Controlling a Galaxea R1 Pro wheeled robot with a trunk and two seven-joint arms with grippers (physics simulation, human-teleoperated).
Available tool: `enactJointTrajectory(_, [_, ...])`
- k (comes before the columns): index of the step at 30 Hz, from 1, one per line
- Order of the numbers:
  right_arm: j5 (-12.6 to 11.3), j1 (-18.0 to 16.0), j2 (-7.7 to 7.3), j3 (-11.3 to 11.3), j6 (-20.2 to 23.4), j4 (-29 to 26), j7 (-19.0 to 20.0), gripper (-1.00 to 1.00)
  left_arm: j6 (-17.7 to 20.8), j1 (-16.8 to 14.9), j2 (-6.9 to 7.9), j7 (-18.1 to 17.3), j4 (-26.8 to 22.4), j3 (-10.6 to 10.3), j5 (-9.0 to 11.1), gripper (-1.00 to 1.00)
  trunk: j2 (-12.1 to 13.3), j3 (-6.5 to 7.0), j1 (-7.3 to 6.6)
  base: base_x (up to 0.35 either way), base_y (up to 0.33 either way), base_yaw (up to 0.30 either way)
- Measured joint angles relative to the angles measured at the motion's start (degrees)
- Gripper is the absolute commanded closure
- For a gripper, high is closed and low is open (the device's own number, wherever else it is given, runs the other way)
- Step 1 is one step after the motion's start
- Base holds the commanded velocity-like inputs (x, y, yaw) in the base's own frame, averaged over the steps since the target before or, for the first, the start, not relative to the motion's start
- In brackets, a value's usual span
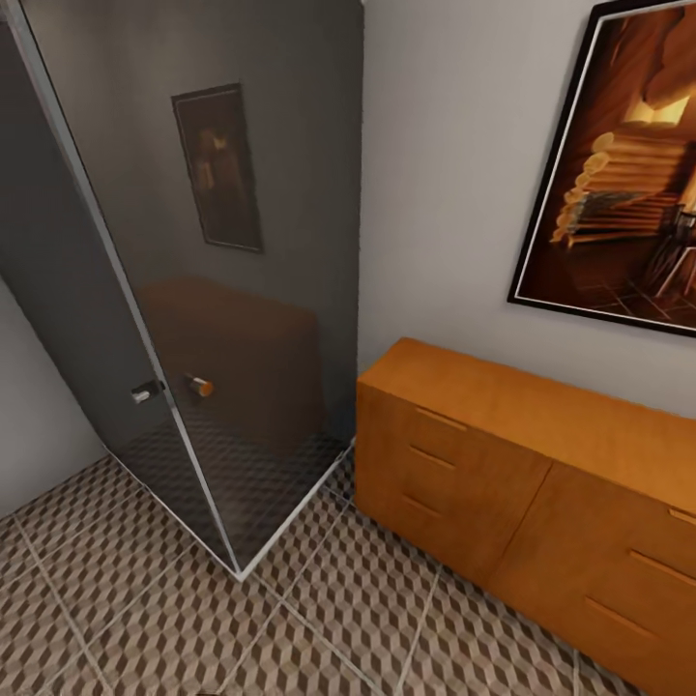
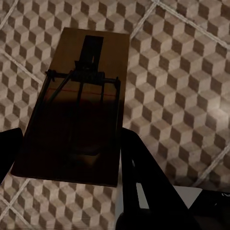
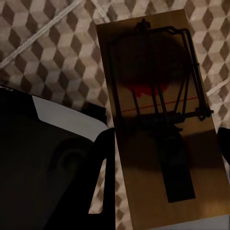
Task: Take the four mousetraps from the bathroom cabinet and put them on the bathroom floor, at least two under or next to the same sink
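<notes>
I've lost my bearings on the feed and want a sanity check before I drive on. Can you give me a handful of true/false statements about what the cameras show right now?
1. Each gripper has a mousetrap between its fingers. True: the left gripper carries the left mousetrap, and the right gripper carries the right mousetrap.
2. The cabinet has a drawer pulled open. False: all its drawer fronts sit flush.
3. The shower enclosure of dark glass stands to the left of the cabinet in the head view. True.
4. The floor is plain white tile. False: it has a brown, beige and white cube pattern.
5. The wall above the cabinet is bare. False: a framed picture hangs there.
</notes>
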Motion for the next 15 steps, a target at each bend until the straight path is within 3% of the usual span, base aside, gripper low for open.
enactJointTrajectory(15, [0.0,0.0,0.0,0.0,0.0,0.0,0.0,1.0,0.1,0.0,0.0,0.0,0.2,0.0,0.1,1.0,0.0,0.4,0.0,0.0,0.0,0.281])
